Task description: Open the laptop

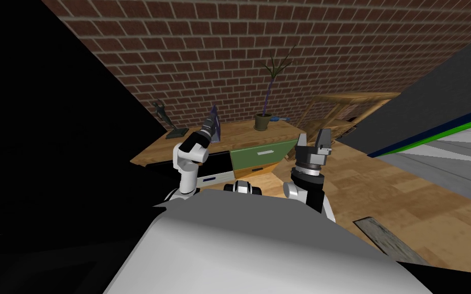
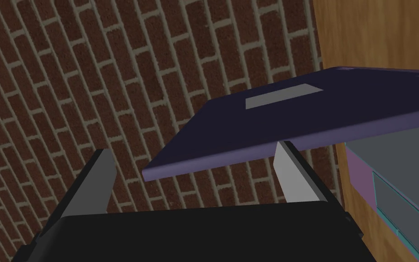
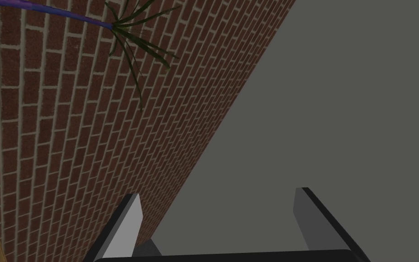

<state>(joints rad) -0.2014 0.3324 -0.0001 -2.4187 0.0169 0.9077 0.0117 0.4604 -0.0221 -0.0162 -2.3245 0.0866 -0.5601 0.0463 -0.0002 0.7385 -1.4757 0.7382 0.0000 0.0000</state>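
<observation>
- Left gripper is nearest, out over the far left part of the wooden desk. Its two fingers are spread wide and pinch nothing. One fingertip sits right under the front edge of the lid of the laptop and looks to touch it.
- Dark little statue stands on the far left corner of the desk.
- Just right of the statue is the laptop, on the desk near the brick wall. It is purple. The lid stands part way up, with a gap between it and the grey base.
- Plant pot with a tall thin plant stands on the desk, right of the laptop and near the wall.
- Green drawer front is on the near side of the desk, below the pot.
- Right gripper points up in the air, right of the desk and well apart from the laptop. Its fingers are spread and hold nothing.
- Wooden chair is far off on the right, by the wall.
</observation>
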